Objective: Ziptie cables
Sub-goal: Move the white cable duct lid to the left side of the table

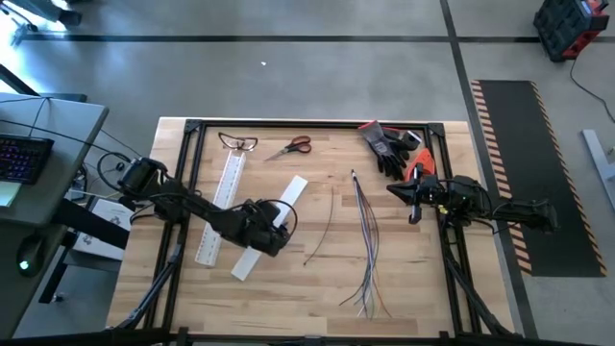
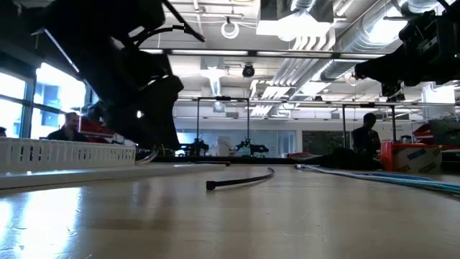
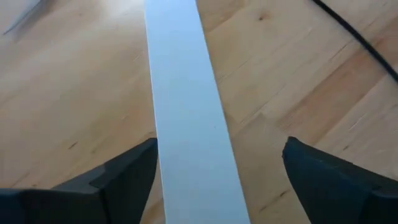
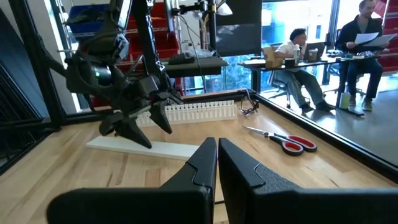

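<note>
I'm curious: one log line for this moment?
left gripper: open over white strip | right gripper: shut, waiting | cables: untouched

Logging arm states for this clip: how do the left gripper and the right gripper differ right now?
The left gripper has its fingers spread wide, straddling the flat white bar; the right gripper has its fingers pressed shut, empty. The left is low over the table near the middle; the right hangs by the right edge, near the gloves. Neither touches the cables.

Bright ceiling lights (image 2: 230,29) – table (image 2: 237,216) glare; window backlight, arms silhouetted – foreground blurred.
</note>
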Robot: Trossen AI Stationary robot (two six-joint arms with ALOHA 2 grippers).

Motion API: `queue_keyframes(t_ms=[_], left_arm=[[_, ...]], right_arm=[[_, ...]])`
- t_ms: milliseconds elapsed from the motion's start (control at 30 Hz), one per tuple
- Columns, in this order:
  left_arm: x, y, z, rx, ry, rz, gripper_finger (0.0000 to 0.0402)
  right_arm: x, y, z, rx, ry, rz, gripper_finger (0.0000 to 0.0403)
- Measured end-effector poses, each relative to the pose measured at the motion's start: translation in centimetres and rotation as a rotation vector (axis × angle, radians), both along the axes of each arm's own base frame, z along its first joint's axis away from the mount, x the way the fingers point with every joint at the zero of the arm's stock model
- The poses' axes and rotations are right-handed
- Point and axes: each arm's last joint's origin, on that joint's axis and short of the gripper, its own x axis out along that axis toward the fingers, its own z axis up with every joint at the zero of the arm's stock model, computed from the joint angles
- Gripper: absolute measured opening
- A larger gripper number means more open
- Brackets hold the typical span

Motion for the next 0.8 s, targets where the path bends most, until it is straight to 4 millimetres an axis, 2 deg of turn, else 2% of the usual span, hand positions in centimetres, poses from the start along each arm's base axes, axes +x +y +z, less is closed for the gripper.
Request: queue_keyframes(t_ms=[233,533,633,800], left_arm=[[-1.4,0.5,-2.2,-0.021,-0.036,0.027,0.0326],[-1.1,0.3,-4.8,-0.021,-0.004,0.021,0.0316],[-1.2,0.0,-5.2,-0.019,-0.002,0.034,0.0289],[-1.5,0.1,-5.2,-0.039,0.003,0.074,0.0209]], right_arm=[[0.0,0.0,0.0,0.0,0.0,0.0,0.0],[0.0,0.0,0.0,0.0,0.0,0.0,0.0],[0.0,0.0,0.0,0.0,0.0,0.0,0.0],[0.0,0.0,0.0,0.0,0.0,0.0,0.0]])
